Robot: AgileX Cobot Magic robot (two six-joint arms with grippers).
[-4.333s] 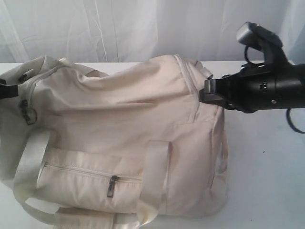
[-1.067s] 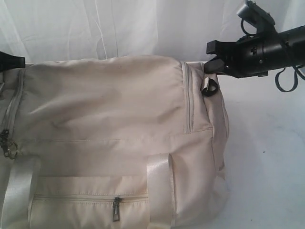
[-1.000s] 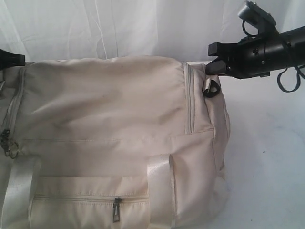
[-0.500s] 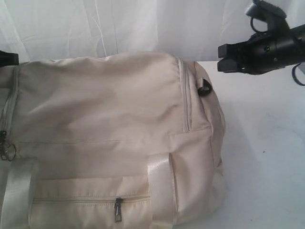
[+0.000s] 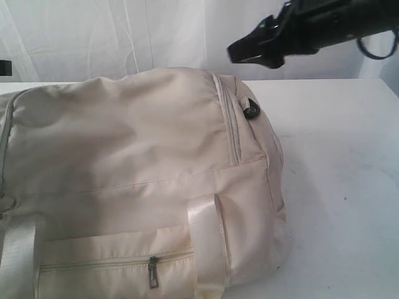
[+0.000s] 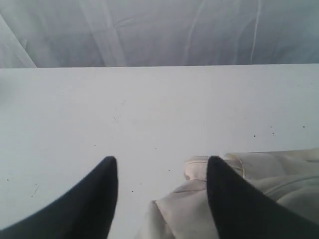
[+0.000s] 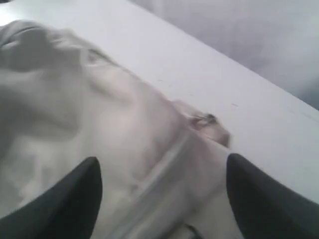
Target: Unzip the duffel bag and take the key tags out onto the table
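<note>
Since a second ago both grippers have spread wide and let go. At the left end the left gripper (image 6: 162,159) hangs empty. One duffel bag (image 5: 137,143) lies on the table (image 5: 336,156), with one black D-ring (image 5: 251,111) at its right. The right gripper (image 7: 163,159) hovers empty above. Unzipping looks unstarted; the next move calls for pinching a zipper pull. No key tags show.

You've got one bag (image 5: 124,143) on one bench (image 5: 336,156), two grippers, the left gripper (image 6: 162,160) and the right gripper (image 7: 162,162), two straps (image 5: 209,243), one D-ring (image 5: 251,111) and two zipper pulls (image 5: 153,280).
</note>
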